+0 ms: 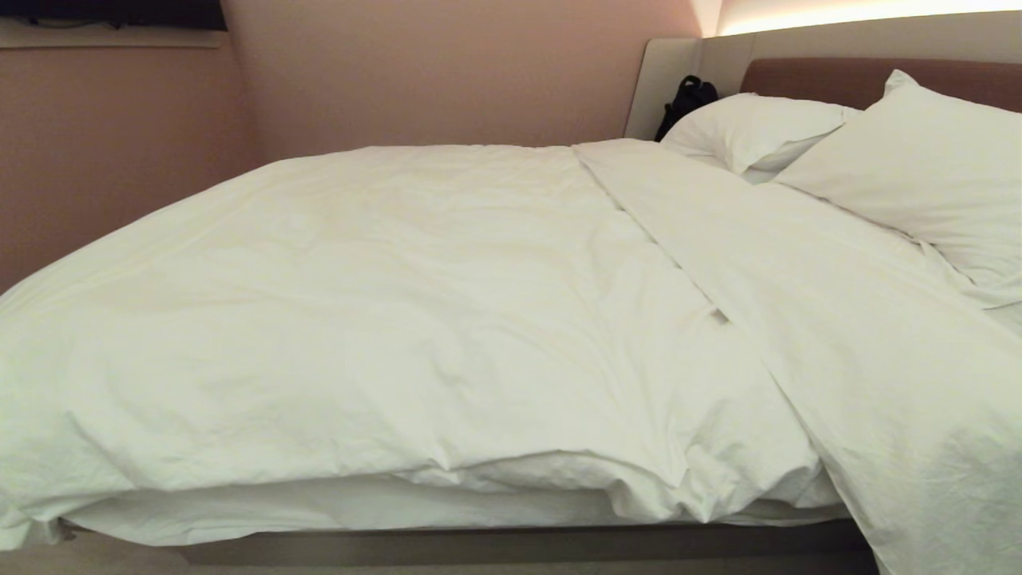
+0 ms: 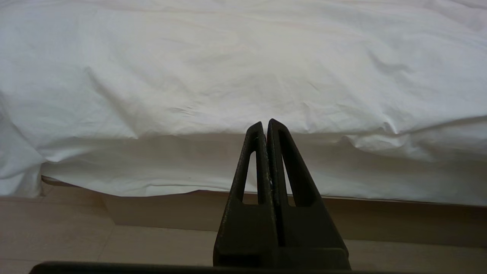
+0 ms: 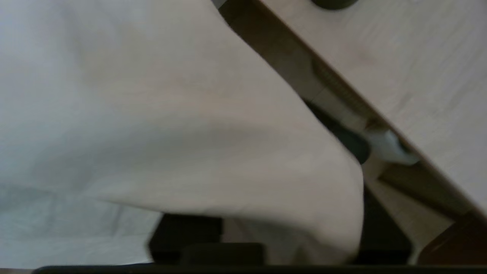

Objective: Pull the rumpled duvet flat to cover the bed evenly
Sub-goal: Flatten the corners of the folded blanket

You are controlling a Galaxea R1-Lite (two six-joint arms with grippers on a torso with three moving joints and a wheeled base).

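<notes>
The white duvet (image 1: 399,319) lies puffy and creased over most of the bed (image 1: 519,547), with a flatter white band (image 1: 798,303) running across it near the pillows. Its near edge is bunched above the platform base. Neither arm shows in the head view. My left gripper (image 2: 265,123) is shut and empty, held low in front of the bed's side, apart from the duvet (image 2: 228,76). My right gripper (image 3: 274,228) is at the duvet's hanging edge. Duvet cloth (image 3: 228,133) drapes over it and hides the tips; the dark finger bases (image 3: 182,232) stand well apart.
Two white pillows (image 1: 918,168) lean on the brown headboard (image 1: 838,76), and a black bag (image 1: 685,100) sits in the far corner. A pink wall runs behind the bed. Pale wood floor (image 3: 399,57) lies beside the platform base (image 2: 171,209).
</notes>
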